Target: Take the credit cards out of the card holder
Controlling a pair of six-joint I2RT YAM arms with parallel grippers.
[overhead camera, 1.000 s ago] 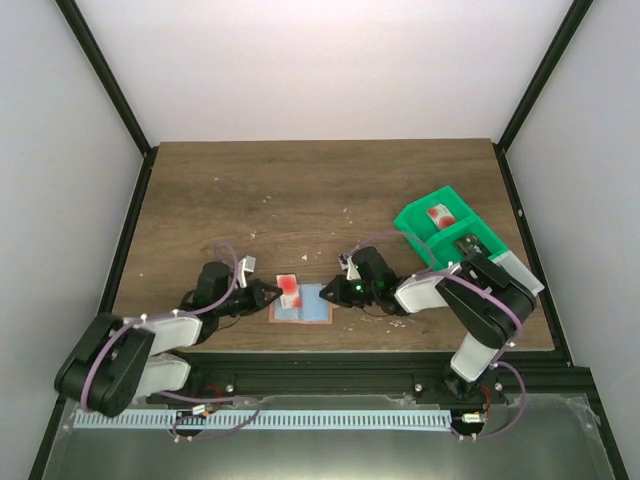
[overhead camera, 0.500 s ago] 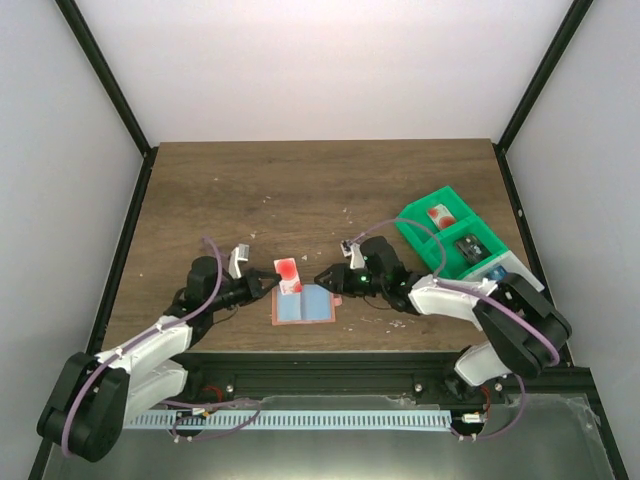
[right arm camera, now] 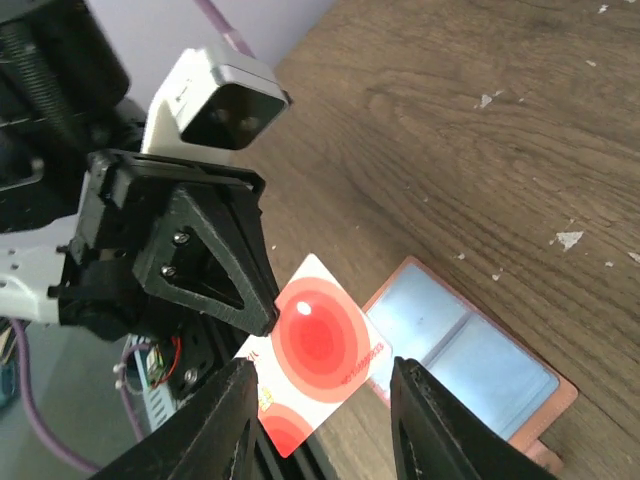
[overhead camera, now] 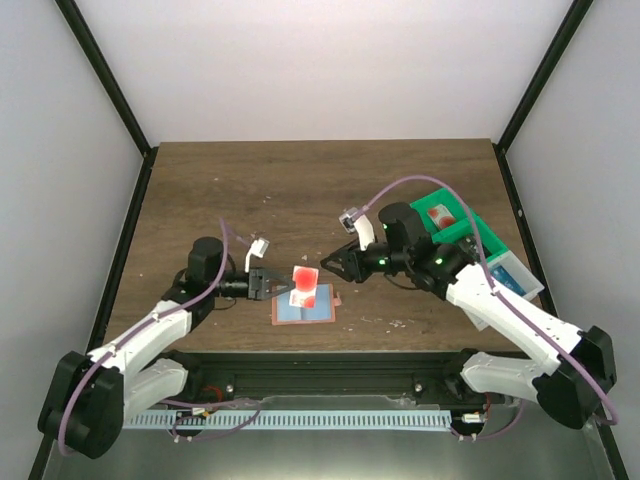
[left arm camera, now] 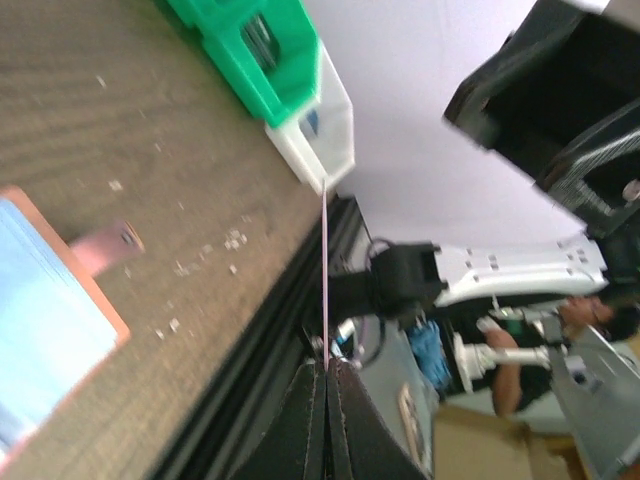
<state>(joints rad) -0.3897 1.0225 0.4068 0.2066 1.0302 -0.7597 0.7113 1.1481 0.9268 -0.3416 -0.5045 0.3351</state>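
The red and white credit card (overhead camera: 304,284) hangs just above the open card holder (overhead camera: 318,312), which lies flat near the table's front edge with its light blue lining up. My left gripper (overhead camera: 285,285) is shut on the card's left edge. In the left wrist view the card (left arm camera: 325,260) shows edge-on as a thin pink line rising from the closed left gripper (left arm camera: 327,366). My right gripper (overhead camera: 335,268) stands open just right of the card. In the right wrist view the card (right arm camera: 322,348) lies between the spread fingers (right arm camera: 232,420), with the holder (right arm camera: 470,352) below it.
A green compartment tray (overhead camera: 470,232) stands at the right of the table, with another red and white card (overhead camera: 438,214) in its far compartment and a white section (overhead camera: 512,270) at its near end. Small crumbs dot the wood.
My left gripper has lifted the red and white card off the holder and moved right. My right gripper has opened, risen and drawn back from the holder's right edge.
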